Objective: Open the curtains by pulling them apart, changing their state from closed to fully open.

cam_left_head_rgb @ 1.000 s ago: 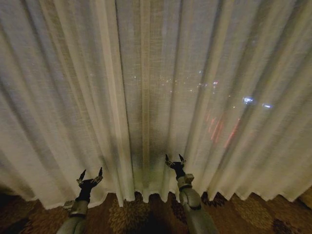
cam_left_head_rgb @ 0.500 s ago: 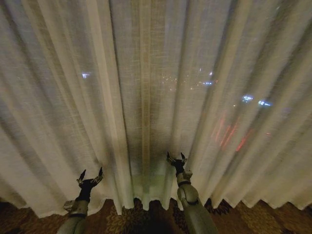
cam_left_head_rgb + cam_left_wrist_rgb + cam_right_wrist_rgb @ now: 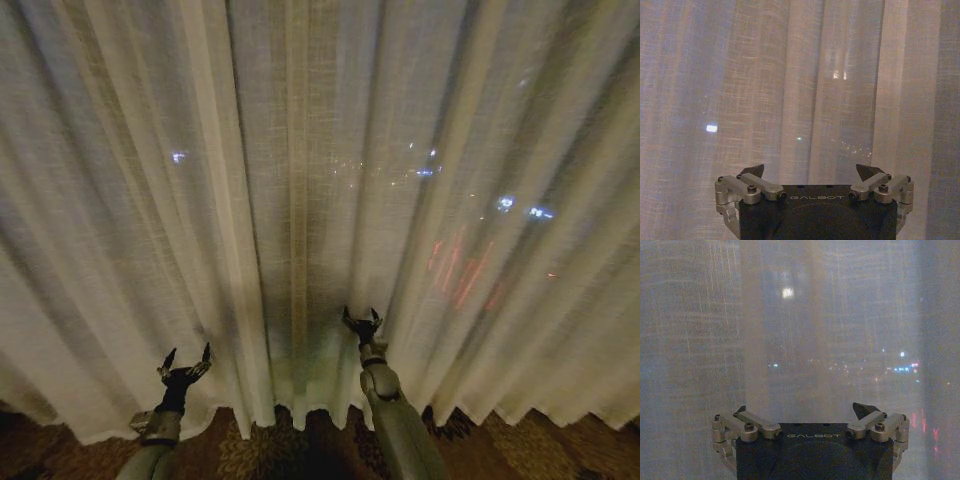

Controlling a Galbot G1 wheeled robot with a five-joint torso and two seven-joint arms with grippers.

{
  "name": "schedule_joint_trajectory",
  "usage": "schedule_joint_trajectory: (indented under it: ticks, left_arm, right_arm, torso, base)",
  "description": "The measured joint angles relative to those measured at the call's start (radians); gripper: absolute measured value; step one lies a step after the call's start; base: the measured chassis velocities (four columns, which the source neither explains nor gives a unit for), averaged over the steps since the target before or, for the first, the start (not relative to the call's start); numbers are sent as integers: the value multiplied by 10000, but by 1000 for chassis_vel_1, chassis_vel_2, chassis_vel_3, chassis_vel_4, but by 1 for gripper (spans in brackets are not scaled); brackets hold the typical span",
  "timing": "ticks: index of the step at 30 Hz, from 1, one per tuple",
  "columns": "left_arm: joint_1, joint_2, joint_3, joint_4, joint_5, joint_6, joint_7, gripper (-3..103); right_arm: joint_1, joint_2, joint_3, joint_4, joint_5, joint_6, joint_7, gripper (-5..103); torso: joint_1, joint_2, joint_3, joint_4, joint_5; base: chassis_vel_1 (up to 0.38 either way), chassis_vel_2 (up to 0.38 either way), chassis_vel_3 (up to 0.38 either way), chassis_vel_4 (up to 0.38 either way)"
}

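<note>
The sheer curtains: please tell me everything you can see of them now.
The sheer cream-white curtains of thin woven fabric hang closed in soft vertical pleats, spanning the head view. City lights glow through them. Their wavy hem ends just above the dark patterned carpet. A straight vertical band runs down the middle. The right claw, open, is at the fabric beside that band; the left claw, open, is low before the left pleats.

The curtains (image 3: 300,180) hang closed, sheer cream-white fabric in soft vertical pleats; their edges meet near the middle; the wavy hem reaches the floor (image 3: 290,450); lights glimmer through.
</note>
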Motion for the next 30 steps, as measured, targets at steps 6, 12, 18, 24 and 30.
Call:
schedule_joint_trajectory:
  ticks: [6,12,18,24,30]
  left_arm:
    - [0,0,1,0,0,0,0,100]
    - [0,0,0,0,0,0,0,100]
    - [0,0,0,0,0,0,0,100]
    - [0,0,0,-1,0,0,0,100]
    - [0,0,0,0,0,0,0,100]
  right_arm:
    - [67,-44,-33,-65,205,118,-131,90]
    - [5,-101,-47,-7,272,186,-261,68]
    - [-34,-95,-41,27,281,217,-295,51]
    - [-66,12,-30,17,787,614,-574,25]
    - [-162,16,17,-69,730,797,-867,3]
  torso:
    - [0,-1,0,-1,0]
    - [-1,0,0,-1,0]
    - [-1,1,0,-2,0]
    - [-1,1,0,-1,0]
    - [-1,1,0,-1,0]
  base:
    - [0,0,0,0]
    - [0,0,0,0]
    - [0,0,0,0]
    - [0,0,0,0]
    - [0,0,0,0]
